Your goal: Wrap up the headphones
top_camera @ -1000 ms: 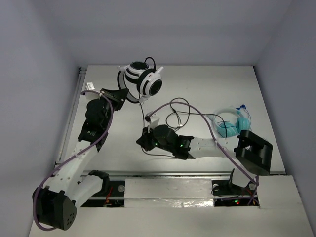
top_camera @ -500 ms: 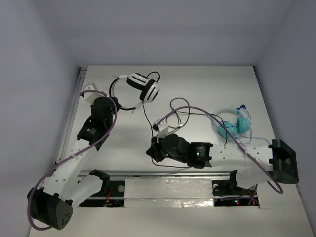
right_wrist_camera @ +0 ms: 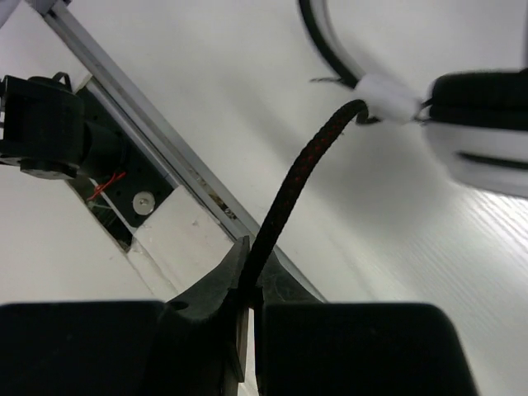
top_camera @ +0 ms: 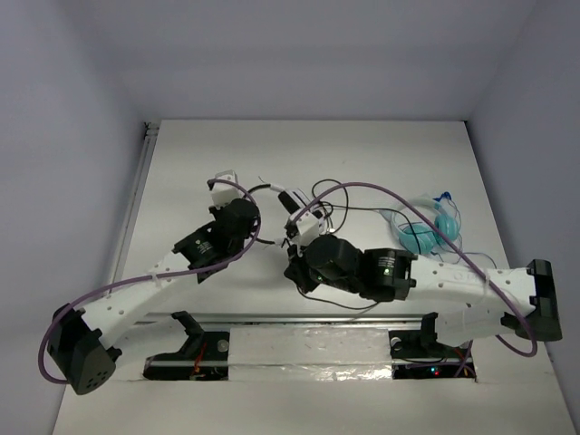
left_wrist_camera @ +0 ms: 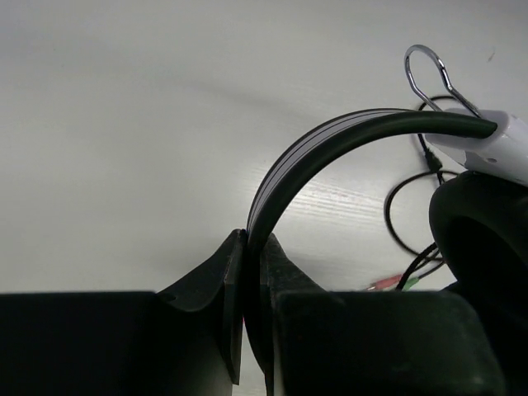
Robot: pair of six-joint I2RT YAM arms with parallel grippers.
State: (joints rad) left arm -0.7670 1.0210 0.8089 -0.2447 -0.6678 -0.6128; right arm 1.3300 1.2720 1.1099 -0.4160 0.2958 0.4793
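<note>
Table (top_camera: 181, 163) first: it is white and fills most of your overhead view. Your left arm (top_camera: 154, 281) reaches from the near left corner toward the middle, and your right arm (top_camera: 453, 281) stretches in low from the near right, so the two wrists meet near the centre. The headphones (left_wrist_camera: 330, 136) sit between those wrists, mostly hidden from above. Your left wrist camera shows the thin black headband arching up and right to a white fitting, with a dark earcup (left_wrist_camera: 483, 239) just below it. The teal headphones (top_camera: 426, 231) lie well apart, to the right. Your left gripper (left_wrist_camera: 252, 243) is clenched on the headband, with both fingers pressed against it. Your right gripper (right_wrist_camera: 254, 256) is pinched tight on the braided black cable (right_wrist_camera: 305, 165), which runs up from the fingers to a blurred white-rimmed earcup.
</note>
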